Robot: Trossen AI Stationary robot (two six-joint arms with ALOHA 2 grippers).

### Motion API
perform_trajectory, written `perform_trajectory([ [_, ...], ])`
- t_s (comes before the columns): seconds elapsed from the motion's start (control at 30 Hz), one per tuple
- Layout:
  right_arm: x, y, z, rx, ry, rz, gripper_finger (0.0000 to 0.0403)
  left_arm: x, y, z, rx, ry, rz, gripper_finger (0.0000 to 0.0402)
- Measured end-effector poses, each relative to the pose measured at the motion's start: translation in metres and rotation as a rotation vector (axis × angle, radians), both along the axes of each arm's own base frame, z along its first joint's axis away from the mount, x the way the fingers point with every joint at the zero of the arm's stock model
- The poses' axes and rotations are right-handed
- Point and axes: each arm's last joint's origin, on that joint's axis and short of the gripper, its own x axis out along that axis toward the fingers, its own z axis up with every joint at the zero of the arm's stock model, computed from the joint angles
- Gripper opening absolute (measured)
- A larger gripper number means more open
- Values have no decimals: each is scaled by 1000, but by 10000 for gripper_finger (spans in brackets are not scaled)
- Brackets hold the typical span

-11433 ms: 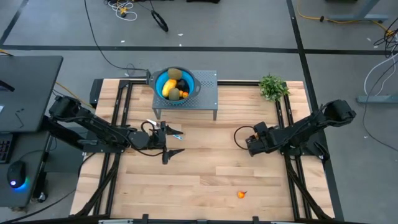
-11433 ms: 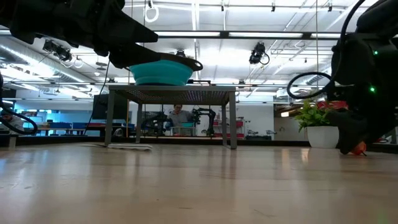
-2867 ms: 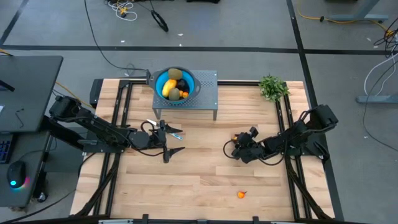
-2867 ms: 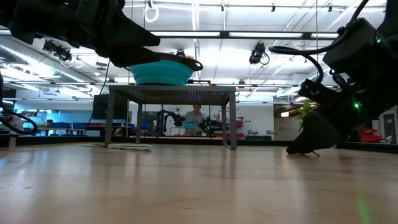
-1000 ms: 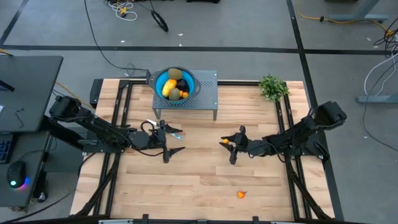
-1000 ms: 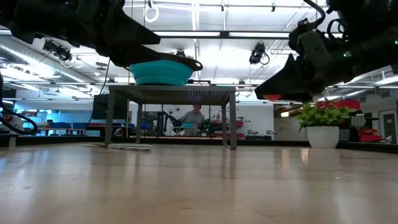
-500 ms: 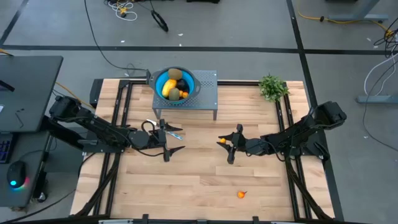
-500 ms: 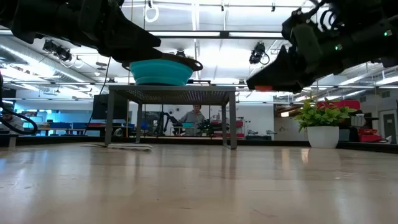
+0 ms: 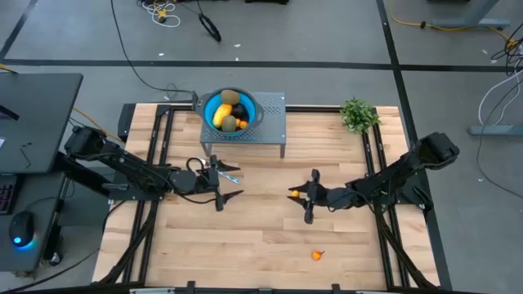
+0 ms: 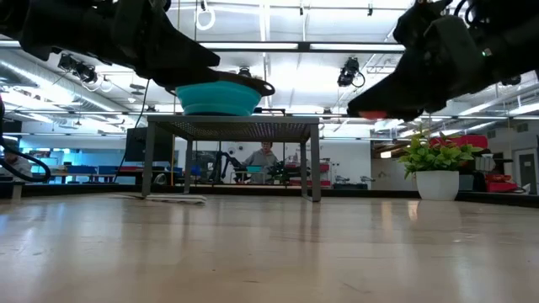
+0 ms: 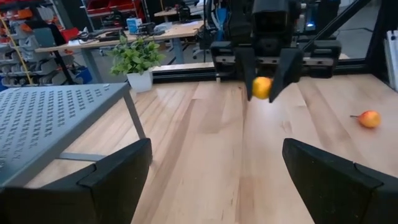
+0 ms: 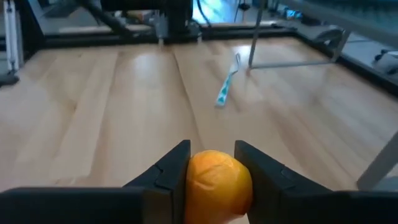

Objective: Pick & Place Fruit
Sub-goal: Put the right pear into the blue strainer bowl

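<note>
My right gripper hangs over the middle of the table, shut on a small orange fruit, also seen in the left wrist view. A second orange piece lies on the table near the front edge. On the grey stand at the far edge sits a blue bowl holding a yellow oblong fruit, olive-brown ovals and a dark ball. My left gripper waits open left of centre, with nothing between its fingers. My right gripper pinches the small orange fruit by its two opposite sides between its two fingers. The fingers lie about level and point toward the table's left. The fruit sits at their free ends, lifted well clear of the table.
A blue-handled fork lies on the table beside my left gripper, in front of the stand. A green plant in a white pot stands at the far right corner. Bare wood lies between the two grippers.
My right gripper has picked up the orange fruit between its fingers, and has moved toward the table's left. The fruit is now clear of the table.
</note>
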Motion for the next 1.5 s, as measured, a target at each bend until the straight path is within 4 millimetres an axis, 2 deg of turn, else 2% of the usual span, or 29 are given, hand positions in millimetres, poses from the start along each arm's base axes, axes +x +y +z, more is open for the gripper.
perform_trajectory([
  [0.17,5,-3,12,29,-114,-1,123,2,-3,6,40,-55,-93,372],
  [0.3,15,-12,28,21,-223,6,125,6,-5,8,221,-88,-124,372],
  [0.43,36,-18,46,16,-249,42,126,9,-6,6,383,-49,-132,372],
  [0.6,61,-19,57,24,-247,98,126,10,-8,9,612,-38,-215,372],
  [0.73,80,-17,61,66,-258,168,126,10,-10,8,836,-17,-268,372],
  [0.87,101,-13,62,93,-265,245,126,10,-11,9,957,-11,-296,373],
  [1.03,120,-17,70,-14,-287,231,126,12,-9,12,942,7,-220,373],
  [1.23,125,-32,75,12,-296,199,126,10,-9,15,979,58,-90,373],
  [1.3,126,-36,74,-16,-284,172,126,7,-11,18,970,85,11,373],
  [1.4,127,-49,79,-133,-313,40,126,-1,-15,29,831,80,260,373],
  [1.5,135,-78,98,-198,-366,-85,126,-9,-19,36,636,18,415,373],
])
